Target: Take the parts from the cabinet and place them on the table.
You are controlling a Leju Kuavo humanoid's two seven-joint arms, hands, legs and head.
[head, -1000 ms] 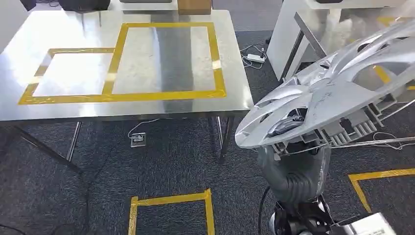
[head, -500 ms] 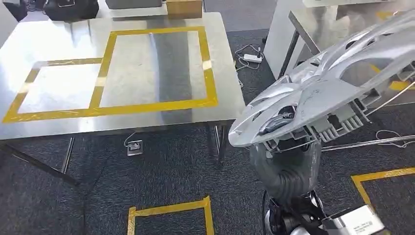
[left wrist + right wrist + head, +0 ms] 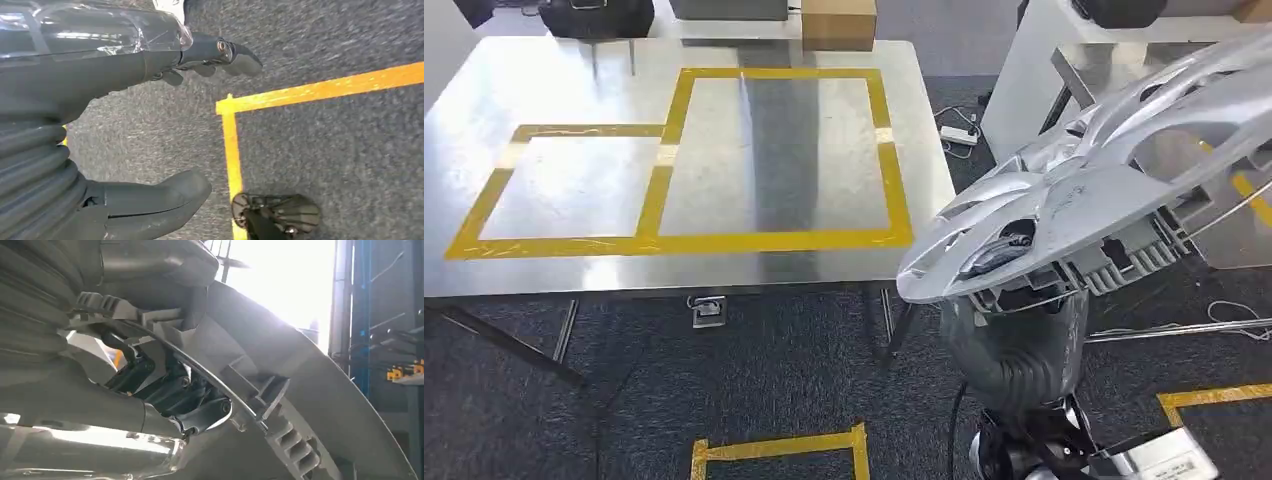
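Note:
A large silver wheel cover (image 3: 1104,190) with spoke openings and clips along its rim hangs tilted at the right of the head view, off the table's right front corner. My right hand (image 3: 1012,335) grips its near rim from below, and dark fingers show through one opening. In the right wrist view the right hand (image 3: 165,390) is closed around the wire ring and rim of the wheel cover (image 3: 300,405). The steel table (image 3: 574,270) carries two yellow tape frames (image 3: 774,240) with nothing inside them. My left hand (image 3: 90,80) hangs over the carpet, fingers apart and holding nothing.
A cardboard box (image 3: 838,22) and a black bag (image 3: 596,15) sit at the table's far edge. A white stand (image 3: 1024,90) rises at the right, with a power strip (image 3: 957,136) on the floor beside it. Yellow floor tape (image 3: 779,450) marks the dark carpet near me.
The whole view has shifted, so the camera moved: the table now sits further right and lower in the picture. My right hand still holds the wheel cover the same way.

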